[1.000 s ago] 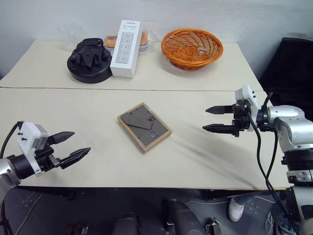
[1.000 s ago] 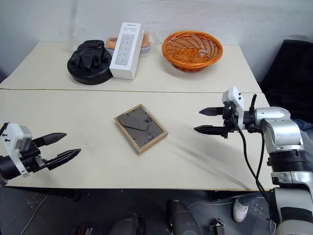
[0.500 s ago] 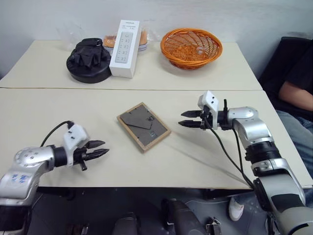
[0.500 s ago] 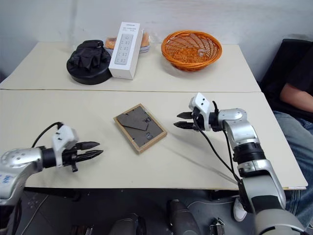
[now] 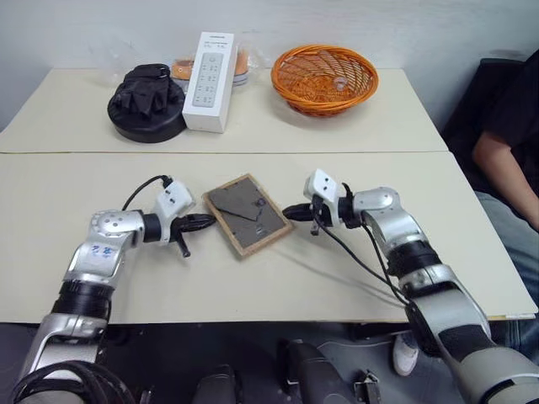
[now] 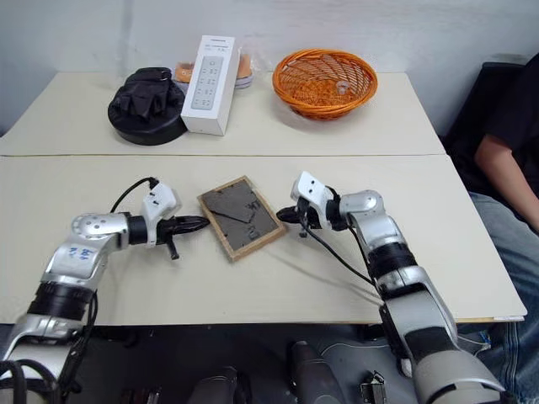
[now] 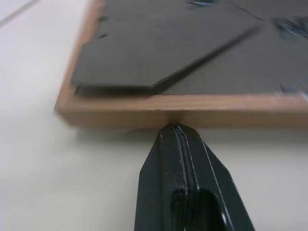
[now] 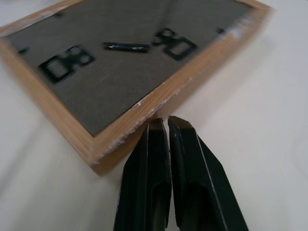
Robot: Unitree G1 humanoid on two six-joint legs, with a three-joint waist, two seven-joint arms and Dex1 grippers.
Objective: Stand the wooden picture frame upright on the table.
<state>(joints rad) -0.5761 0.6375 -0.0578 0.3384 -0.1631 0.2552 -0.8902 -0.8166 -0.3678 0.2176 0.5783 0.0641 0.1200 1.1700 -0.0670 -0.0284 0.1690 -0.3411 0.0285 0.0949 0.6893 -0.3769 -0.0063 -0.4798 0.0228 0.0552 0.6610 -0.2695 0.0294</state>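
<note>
Wooden picture frame (image 5: 248, 214) lies flat, back panel up, mid-desk (image 5: 354, 278). I see my left end effector (image 5: 207, 222) fingers together, tips at its left edge; right end effector (image 5: 292, 211) fingers together at its right edge.

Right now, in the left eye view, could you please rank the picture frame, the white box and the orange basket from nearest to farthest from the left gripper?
1. The picture frame, lying back-up on the table right at the left gripper tips.
2. The white box, standing at the far side, beside a black object.
3. The orange basket, far side, further toward the robot's right.
</note>
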